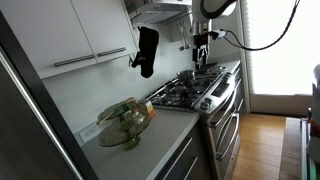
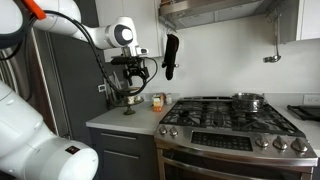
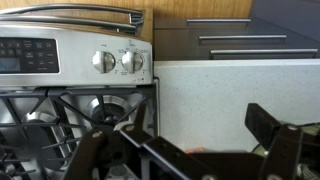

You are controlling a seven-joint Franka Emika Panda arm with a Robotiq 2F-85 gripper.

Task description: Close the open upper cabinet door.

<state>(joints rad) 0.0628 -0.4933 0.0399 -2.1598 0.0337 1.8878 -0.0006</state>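
Note:
My gripper (image 1: 203,58) hangs from the arm over the seam between the stove and the grey counter, and also shows in an exterior view (image 2: 130,88). In the wrist view its two dark fingers (image 3: 190,150) are spread apart with only counter between them, so it is open and empty. White upper cabinet fronts (image 1: 40,30) with a long bar handle (image 1: 90,58) fill the top left and look shut. No open upper cabinet door with a brown inside shows in any view.
A gas stove (image 2: 230,118) with knobs (image 3: 118,61) stands beside the counter (image 3: 210,95). A glass bowl (image 1: 125,122) sits on the counter. A black object (image 2: 170,55) hangs at the wall under the range hood (image 2: 215,10). A pot (image 2: 248,100) sits on a back burner.

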